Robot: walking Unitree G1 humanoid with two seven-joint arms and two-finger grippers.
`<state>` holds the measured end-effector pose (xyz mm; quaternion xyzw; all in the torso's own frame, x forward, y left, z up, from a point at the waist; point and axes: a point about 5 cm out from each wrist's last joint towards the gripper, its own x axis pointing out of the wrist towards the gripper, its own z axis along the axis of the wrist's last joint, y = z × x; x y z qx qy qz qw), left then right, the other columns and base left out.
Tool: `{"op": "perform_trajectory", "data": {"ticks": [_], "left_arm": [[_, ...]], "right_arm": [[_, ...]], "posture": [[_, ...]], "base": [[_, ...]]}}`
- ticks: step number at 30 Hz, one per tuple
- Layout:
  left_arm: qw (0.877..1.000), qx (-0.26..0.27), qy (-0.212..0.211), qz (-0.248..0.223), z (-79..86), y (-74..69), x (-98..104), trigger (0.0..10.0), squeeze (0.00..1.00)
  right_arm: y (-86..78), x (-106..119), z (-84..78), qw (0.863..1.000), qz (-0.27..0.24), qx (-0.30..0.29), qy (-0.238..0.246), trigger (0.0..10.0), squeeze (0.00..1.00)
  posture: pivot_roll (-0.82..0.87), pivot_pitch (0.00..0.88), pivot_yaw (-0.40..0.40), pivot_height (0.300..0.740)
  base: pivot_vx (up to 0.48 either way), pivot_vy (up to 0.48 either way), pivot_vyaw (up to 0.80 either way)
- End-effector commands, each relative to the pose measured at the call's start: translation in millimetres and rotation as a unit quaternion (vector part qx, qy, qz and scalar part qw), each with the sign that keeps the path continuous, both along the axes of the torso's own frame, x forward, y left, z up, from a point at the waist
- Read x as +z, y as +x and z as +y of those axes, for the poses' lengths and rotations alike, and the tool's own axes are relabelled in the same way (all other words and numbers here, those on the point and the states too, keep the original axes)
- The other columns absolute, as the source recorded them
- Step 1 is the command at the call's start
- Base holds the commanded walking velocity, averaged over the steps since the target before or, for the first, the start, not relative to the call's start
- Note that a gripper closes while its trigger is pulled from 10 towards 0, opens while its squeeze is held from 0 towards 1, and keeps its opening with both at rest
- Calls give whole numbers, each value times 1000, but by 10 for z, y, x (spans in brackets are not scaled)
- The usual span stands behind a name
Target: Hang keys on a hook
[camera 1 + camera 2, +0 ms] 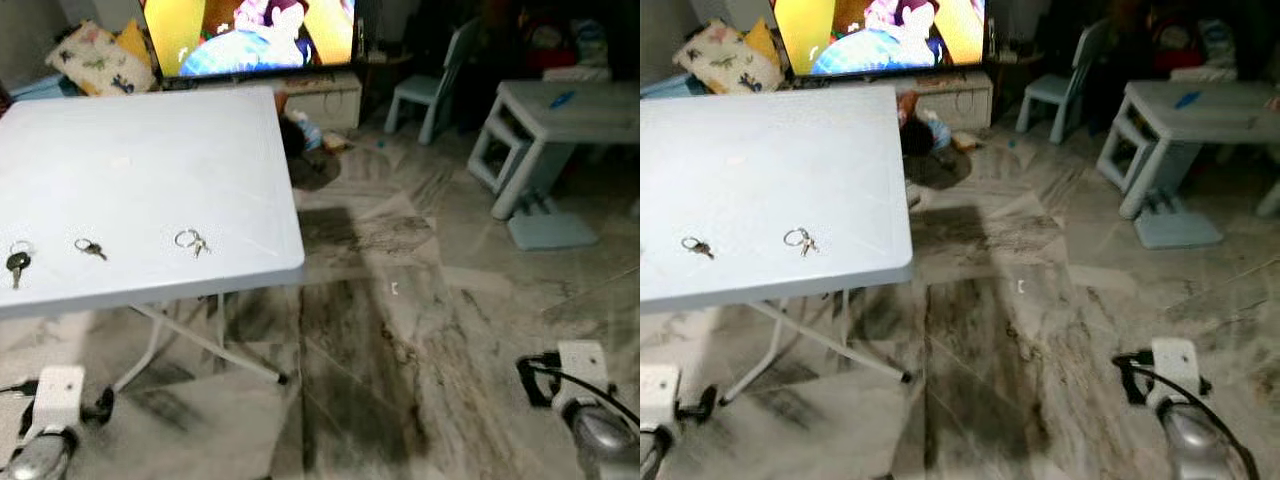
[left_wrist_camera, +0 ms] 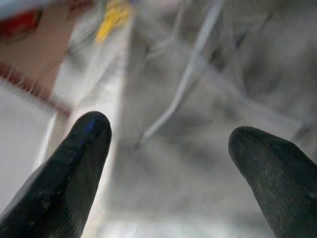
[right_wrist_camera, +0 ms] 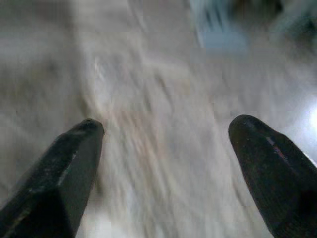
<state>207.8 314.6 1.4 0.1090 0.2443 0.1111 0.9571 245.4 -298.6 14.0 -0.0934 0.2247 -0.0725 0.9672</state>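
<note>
**A:** Where do the keys lie from the jaws?

**B:** Up and to the robot's left. Three sets sit in a row along the near edge of the white bench (image 1: 150, 150): a dark-headed key on a ring (image 1: 17, 260) furthest left, a small key ring (image 1: 89, 247) next, and a ring with small keys (image 1: 190, 240) nearest the bench's right corner. Both arms hang low, below bench height, over the marbled floor (image 1: 400, 330).

**A:** Which arm is closer?

**B:** The left, I judge. Its wrist shows at the lower left, under the near edge of the bench, while the right wrist is far over on the right, well apart from the bench. The left gripper (image 2: 168, 163) looks down past what seems to be the bench's frame to the floor.

**A:** And the jaws?

**B:** Both wide open and empty. The right gripper (image 3: 166, 163) has only blurred floor between its fingers.

**A:** Long axis of the keys?

**B:** The dark-headed key points roughly toward the robot; the other two are too small to tell.

**A:** A hook?

**B:** I can't make one out. The next move probably calls for raising the left arm above the bench edge.
</note>
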Motion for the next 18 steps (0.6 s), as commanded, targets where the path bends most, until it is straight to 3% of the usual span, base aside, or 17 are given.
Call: {"op": "perform_trajectory", "data": {"ticks": [1, 2, 5, 6, 7, 8, 10, 11, 13, 18], "left_arm": [[999, -28, -19, -21, -158, 91, 62, 10000, 0], [994, -57, -46, -85, -319, 154, 245, 10000, 0], [990, -65, -49, -113, -380, 171, 325, 10000, 0], [985, -77, -61, -144, -499, 196, 457, 10000, 0], [978, -99, -59, -176, -642, 214, 633, 10000, 0], [978, -99, -59, -176, -642, 214, 633, 10000, 0], [961, -127, -30, -244, -868, 293, 972, 10000, 0], [961, -127, -30, -244, -868, 293, 972, 10000, 0], [953, -131, -34, -270, -1007, 308, 1205, 10000, 0], [947, -152, -43, -279, -1084, 277, 1312, 10000, 0]], "right_arm": [[-34, -103, 191, 999, 16, 29, 26, 10000, 0], [-10, 9, 238, 999, -8, 43, 23, 10000, 0], [-6, 66, 267, 998, -19, 52, 18, 10000, 0], [1, 160, 322, 997, -39, 58, 18, 10000, 0], [-2, 286, 384, 996, -61, 67, 22, 10000, 0], [-2, 286, 384, 996, -61, 67, 22, 10000, 0], [64, 549, 553, 990, -109, 86, 36, 10000, 0], [64, 549, 553, 990, -109, 86, 36, 10000, 0], [113, 797, 754, 982, -151, 93, 66, 10000, 0], [118, 1020, 935, 974, -182, 111, 78, 10000, 0]], "posture": [[33, 0, 15, 740], [36, 0, 12, 740], [36, 0, 12, 740], [34, 0, 14, 740], [29, 0, 14, 740], [29, 0, 14, 740], [24, 0, 17, 740], [24, 0, 17, 740], [27, 0, 21, 740], [26, 0, 31, 740]], "base": [[0, 0, 0], [0, 0, 0], [0, 0, 0], [0, 0, 0], [0, 0, 0], [0, 0, 0], [0, 0, 0], [0, 0, 0], [0, 0, 0], [0, 0, 0]]}}
